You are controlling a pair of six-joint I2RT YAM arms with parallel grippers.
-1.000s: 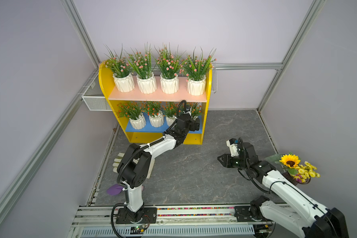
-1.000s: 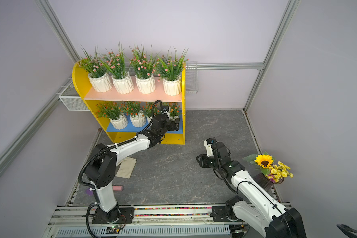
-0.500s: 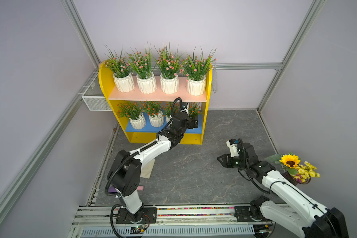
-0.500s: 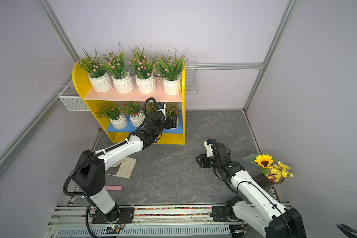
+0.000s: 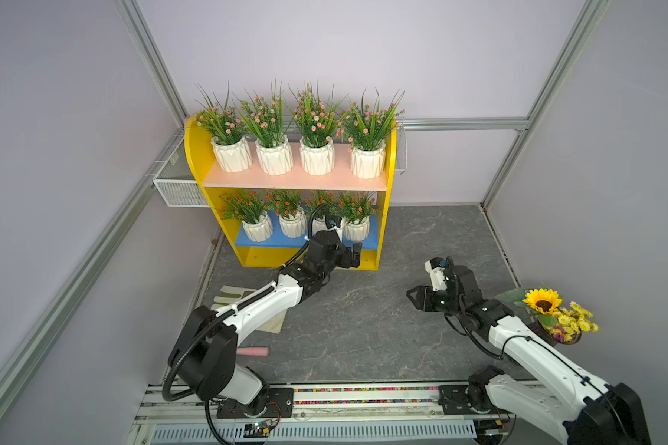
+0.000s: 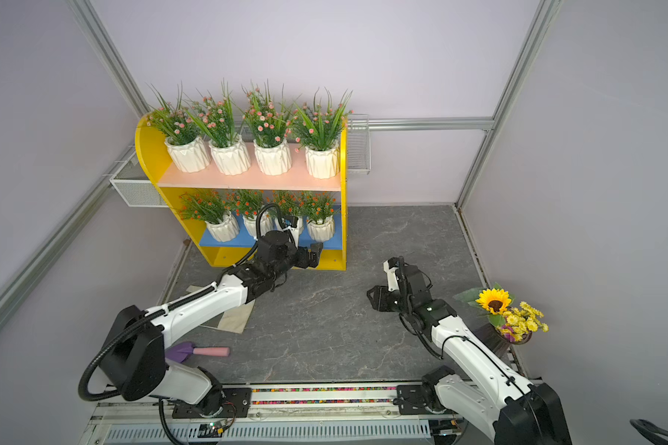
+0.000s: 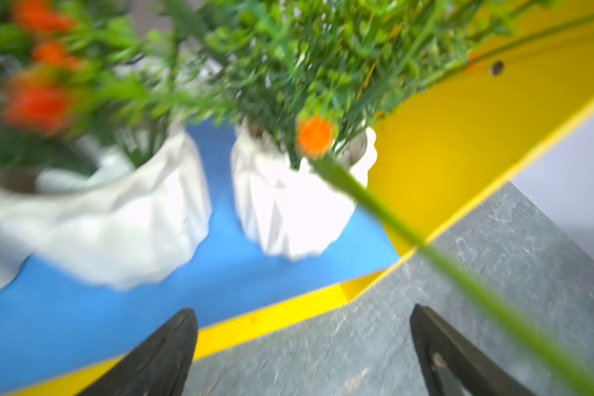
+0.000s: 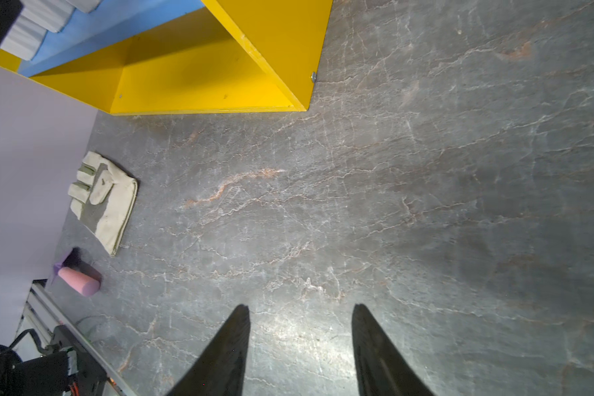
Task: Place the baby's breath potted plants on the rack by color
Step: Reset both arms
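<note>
In both top views eight baby's breath potted plants (image 6: 230, 158) stand on the rack (image 5: 195, 154), all upright in white faceted pots. Four pink-blossomed ones (image 5: 274, 156) sit in a row on the pale pink upper board (image 5: 297, 181), and four orange-red ones (image 5: 258, 228) in a row on the blue lower board (image 5: 276, 243). Two arms reach over the grey tabletop (image 5: 363, 327). The left arm stretches low toward the rack, with the left gripper (image 5: 353, 254) just in front of the lower board's right end, its jaws spread wide and holding nothing. The right arm is bent, and the right gripper (image 5: 414, 300) hangs well apart from the rack. The left wrist view is blurred. It shows two of the orange-red pots side by side, not touching, on the blue board, with the dark fingers (image 7: 172, 349) set far apart just short of the board's front edge. In the right wrist view the right gripper's fingers (image 8: 227, 343) are parted, with only bare tabletop between them.
</note>
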